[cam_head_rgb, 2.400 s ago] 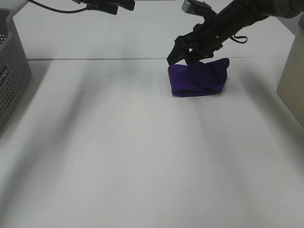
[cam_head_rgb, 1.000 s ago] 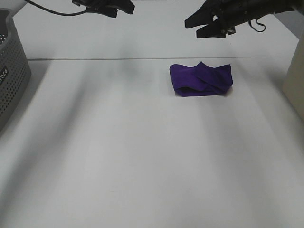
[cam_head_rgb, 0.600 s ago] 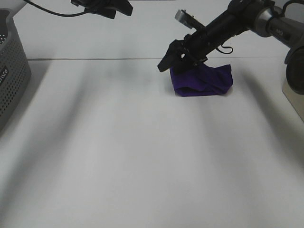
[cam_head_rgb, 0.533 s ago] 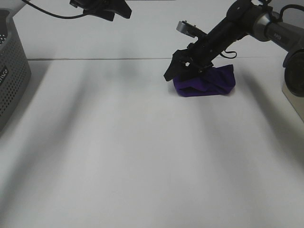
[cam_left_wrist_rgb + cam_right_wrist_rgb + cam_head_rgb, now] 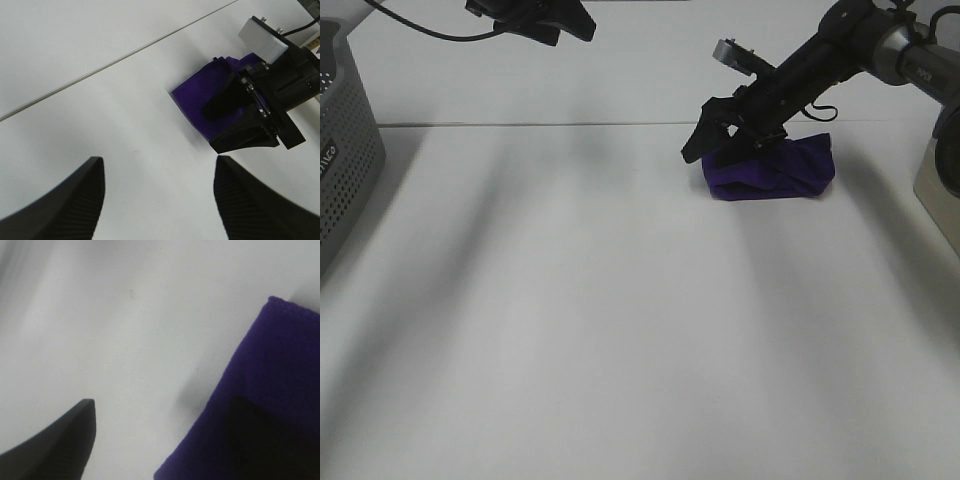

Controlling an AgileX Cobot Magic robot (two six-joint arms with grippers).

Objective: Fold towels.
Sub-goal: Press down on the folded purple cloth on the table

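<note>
Towel (image 5: 770,172) has slid along the table (image 5: 620,320), just this side of its seam (image 5: 520,125), shoved by the right fingers (image 5: 702,135). They came back down spread, astride its end, gripping nothing. Left fingers (image 5: 65,200) hang open, empty. Still lumpy, probably needs refolding.

Right tool (image 5: 704,150) open — against bunched purple towel (image 5: 775,172).

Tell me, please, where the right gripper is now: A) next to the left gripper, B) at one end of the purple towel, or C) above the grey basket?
B: the right gripper sits at the end of the purple towel, jaws open, one finger over the cloth.
</note>
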